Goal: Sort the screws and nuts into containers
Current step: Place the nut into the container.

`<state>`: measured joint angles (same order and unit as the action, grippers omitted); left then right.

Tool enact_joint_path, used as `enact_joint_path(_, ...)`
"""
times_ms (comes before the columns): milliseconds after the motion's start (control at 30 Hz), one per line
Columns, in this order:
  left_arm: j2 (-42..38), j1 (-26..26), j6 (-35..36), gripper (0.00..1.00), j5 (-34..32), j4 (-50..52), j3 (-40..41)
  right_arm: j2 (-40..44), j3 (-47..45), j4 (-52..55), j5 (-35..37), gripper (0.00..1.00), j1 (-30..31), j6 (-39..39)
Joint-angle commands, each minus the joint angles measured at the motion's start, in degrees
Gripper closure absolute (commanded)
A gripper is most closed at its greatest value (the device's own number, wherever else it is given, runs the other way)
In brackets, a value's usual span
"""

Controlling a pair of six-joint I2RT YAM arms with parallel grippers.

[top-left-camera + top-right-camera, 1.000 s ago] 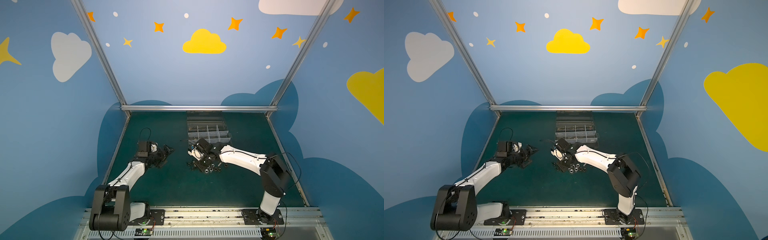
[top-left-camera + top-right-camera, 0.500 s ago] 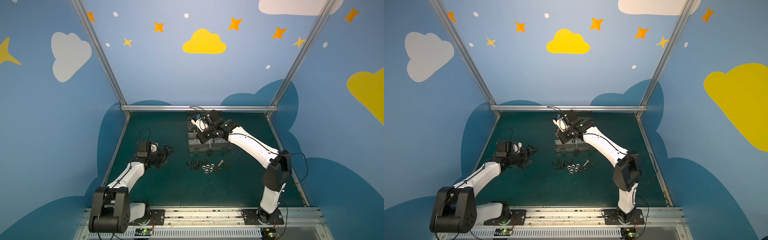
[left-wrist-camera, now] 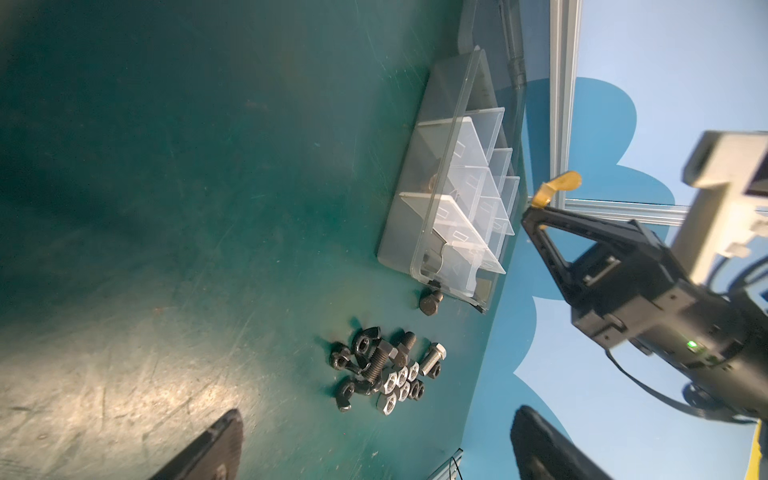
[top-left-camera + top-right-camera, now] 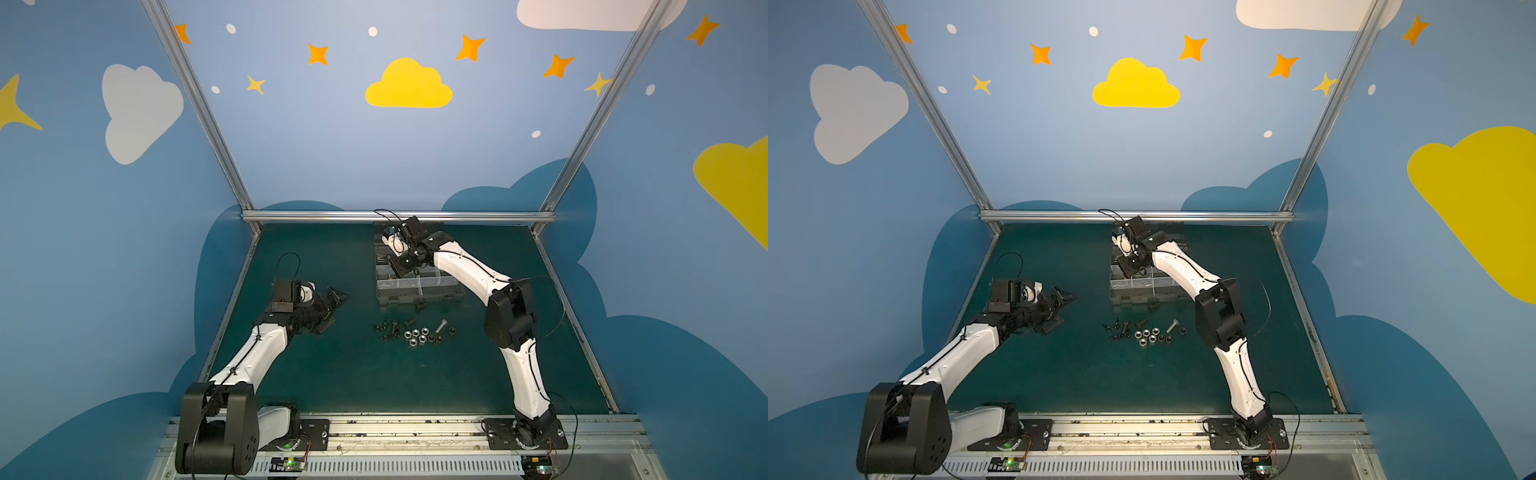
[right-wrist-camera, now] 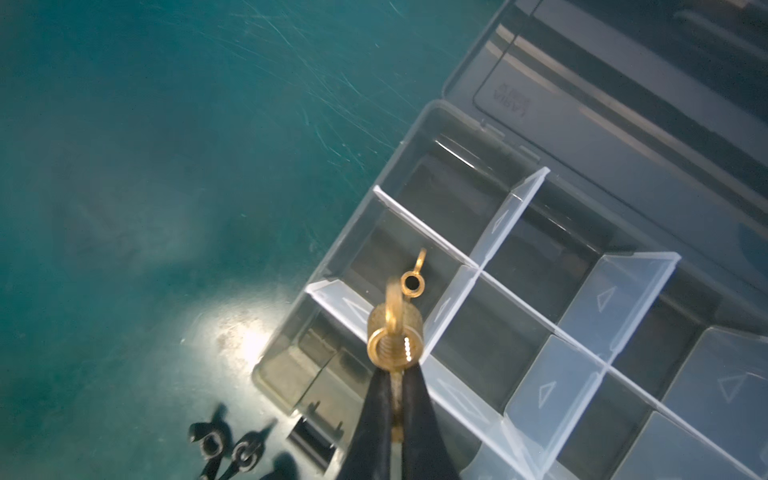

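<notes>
The scratched green table [image 4: 332,374] carries the organiser box [image 4: 419,296] and, near it, loose screws [image 4: 392,328] and nuts [image 4: 415,333].

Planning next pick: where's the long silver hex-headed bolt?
In both top views the long silver hex-headed bolt lies toward the loose pile's right end, beside the shiny silver nuts, short of the grey plastic organiser box.

Top views: stereo pair, high over the near edge of the green surface [image 4: 332,374], facing forward and down; whole scene, distant. Left wrist view: low, oblique, toward organiser box [image 3: 399,232] and screw-and-nut pile [image 3: 390,380] (each shared with both top views). Right wrist view: close above box compartments [image 5: 490,345].
</notes>
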<state>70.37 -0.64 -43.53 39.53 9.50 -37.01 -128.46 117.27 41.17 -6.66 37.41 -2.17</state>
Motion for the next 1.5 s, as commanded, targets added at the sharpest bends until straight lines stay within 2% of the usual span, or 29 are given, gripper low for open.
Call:
enact_joint_path(0,-0.85,0.2,0.01,0.0,-0.66,0.81,-0.34,-1.48,2.51,1.15,-1.2,1.0,-0.5,-0.31)
enact_joint_path(300,-0.04,0.19,-0.46,0.0,-0.24,-0.03,-0.68,-6.33,6.36,2.31,-2.13,1.0,-0.49,-0.41)
enact_joint_path(667,0.82,0.01,-1.02,0.0,-0.26,-1.8,-0.3,-7.43,6.23,3.3,-2.76,1.0,-0.24,-0.55)
enact_joint_path(800,0.83,-0.01,-1.23,0.0,-0.42,-2.92,0.31,-7.72,6.24,3.66,-2.68,0.87,-0.23,-1.11)
enact_joint_path(900,0.84,-0.08,-1.83,0.0,-0.52,-3.4,0.5,-7.72,6.3,3.7,-2.14,0.69,-0.17,-1.33)
enact_joint_path(1000,0.79,-0.21,-1.72,0.0,-1.04,-3.44,0.39,-7.6,6.33,3.48,-1.79,0.62,-0.14,-1.44)
enact_joint_path(1133,1.45,-0.18,-1.38,0.0,-1.03,-3.11,-0.36,-5.15,4.77,3.46,-2.86,0.57,-0.06,-1.99)
enact_joint_path(1467,1.75,-0.32,-1.56,0.0,-1.65,-3.41,0.28,7.99,-6.57,2.64,-2.79,0.5,3.46,-3.71)
